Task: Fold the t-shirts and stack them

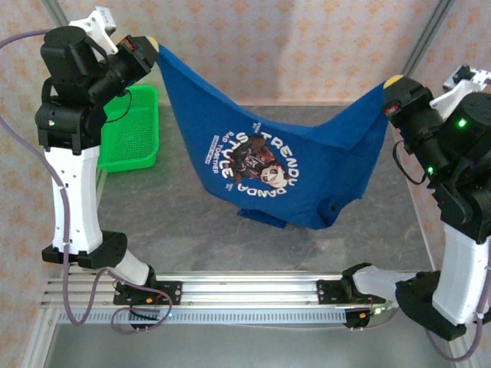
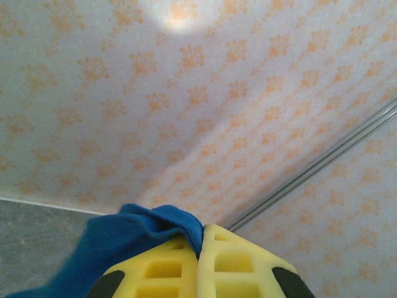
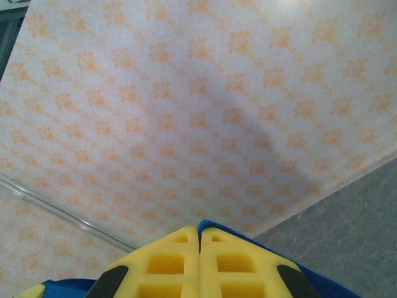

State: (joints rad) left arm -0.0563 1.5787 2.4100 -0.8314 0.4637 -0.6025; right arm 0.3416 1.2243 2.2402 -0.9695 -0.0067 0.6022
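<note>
Two pincers share one load here: we have the royal-blue t-shirt (image 1: pixel 268 153) strung between them across the middle of the top view, printed side toward the camera. Its lower hem sags toward the grey tabletop (image 1: pixel 176 222); whether it touches we cannot tell. The left pincer (image 1: pixel 152 44), at the upper left, is pressed together on one corner of the cloth, and its wrist view shows blue fabric bunched against the yellow fingertips (image 2: pixel 161 270). The right pincer (image 1: pixel 393 80), at the right edge, pinches the opposite corner the same way. We judge this to be the spreading step, ahead of any fold. Next, we think, both arms must lower together and lay the t-shirt flat on the tabletop, keeping it taut so it lands without creases. The green basket (image 1: pixel 134 130) sits at the left, apart from the cloth.
</note>
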